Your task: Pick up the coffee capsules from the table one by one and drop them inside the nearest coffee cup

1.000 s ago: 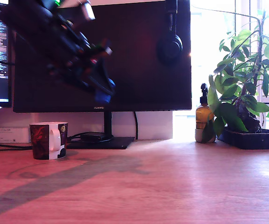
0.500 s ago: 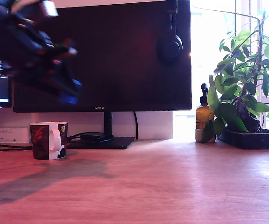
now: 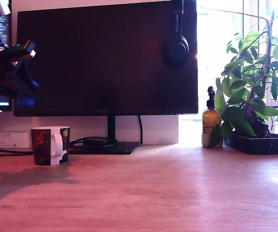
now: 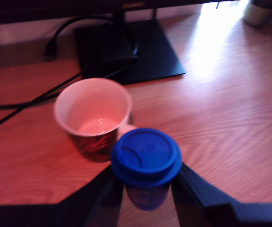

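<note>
Exterior view — the gripper (image 3: 25,99) hangs above the coffee cup (image 3: 50,145), toward the exterior view's left, with a blue capsule (image 3: 27,100) at its tip. Wrist view — the jaws are closed on the capsule (image 4: 146,165), which sits above the table (image 4: 230,118) just beside the cup's (image 4: 94,118) open, empty mouth.

Small bright blue plastic capsule (image 4: 146,163) sits pinched between the dark fingers (image 4: 103,194), up in the air. Squat red-and-black ceramic mug (image 3: 50,145) stands upright and empty on the light-brown wood-grain table (image 3: 177,193).
</note>
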### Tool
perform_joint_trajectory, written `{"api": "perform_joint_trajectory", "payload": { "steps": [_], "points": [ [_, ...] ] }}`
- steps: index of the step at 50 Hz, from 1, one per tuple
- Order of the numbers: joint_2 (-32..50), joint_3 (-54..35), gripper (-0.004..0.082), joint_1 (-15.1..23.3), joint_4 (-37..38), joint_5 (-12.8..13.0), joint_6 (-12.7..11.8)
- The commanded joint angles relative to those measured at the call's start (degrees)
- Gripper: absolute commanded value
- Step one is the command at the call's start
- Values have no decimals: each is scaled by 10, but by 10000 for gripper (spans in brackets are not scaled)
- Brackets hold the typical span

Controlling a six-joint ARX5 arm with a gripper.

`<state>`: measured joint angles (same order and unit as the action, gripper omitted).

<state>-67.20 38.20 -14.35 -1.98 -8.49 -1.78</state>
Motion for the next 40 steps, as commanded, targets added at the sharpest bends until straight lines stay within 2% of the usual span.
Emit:
{"api": "perform_joint_trajectory", "payload": {
  "steps": [1,17,40],
  "points": [
    [5,-12,196,2,3,0,-3],
    [4,-10,196,5,10,0,8],
    [-28,20,196,17,3,0,11]
  ]
}}
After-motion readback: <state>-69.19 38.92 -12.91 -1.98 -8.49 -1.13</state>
